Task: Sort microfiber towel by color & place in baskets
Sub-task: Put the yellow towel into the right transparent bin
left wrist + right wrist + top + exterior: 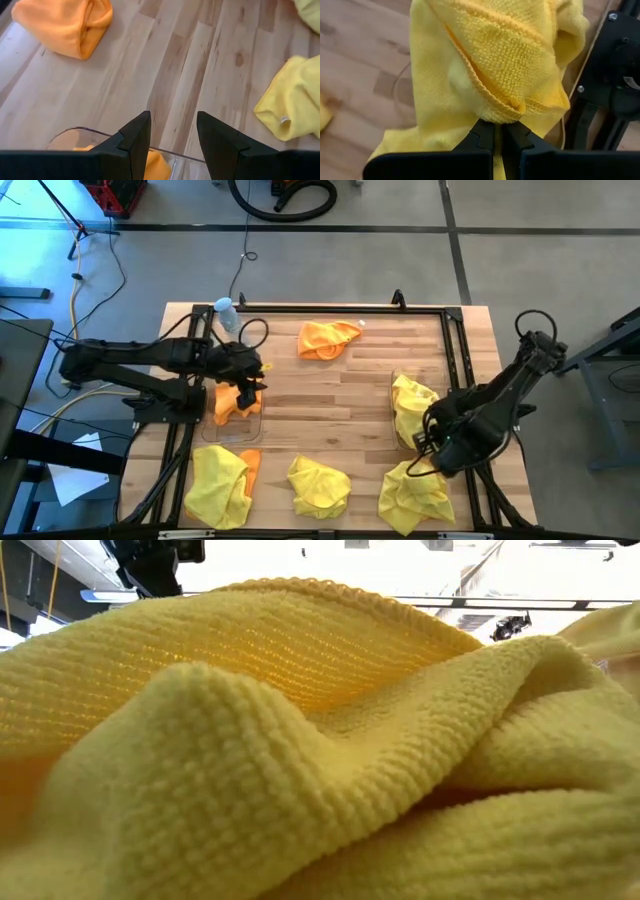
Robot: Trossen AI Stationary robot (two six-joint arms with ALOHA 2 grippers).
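Note:
My left gripper (248,378) (172,134) is open over the rim of the left clear basket (236,416) (75,134), which holds an orange towel (232,402) (156,165). My right gripper (428,438) (499,131) is shut on a yellow towel (410,408) (490,60) that lies over the right clear basket (398,380). On the table lie an orange towel (326,338) (65,25), a yellow towel with an orange one beside it (222,480), and two more yellow towels (318,486) (414,496). A yellow towel (320,740) fills the low view. My right gripper pinches a bunched fold of the yellow towel, with a hemmed edge in it (506,111), between its two fingers. The fingers come from the table's right side, slanting down. The rest of the towel spreads away from the fingers over the basket.
A clear water bottle (226,314) lies near the table's far left corner. A black frame (452,350) runs along the table's edges, close to the right arm (615,60). Bare wood (330,395) lies between the two baskets.

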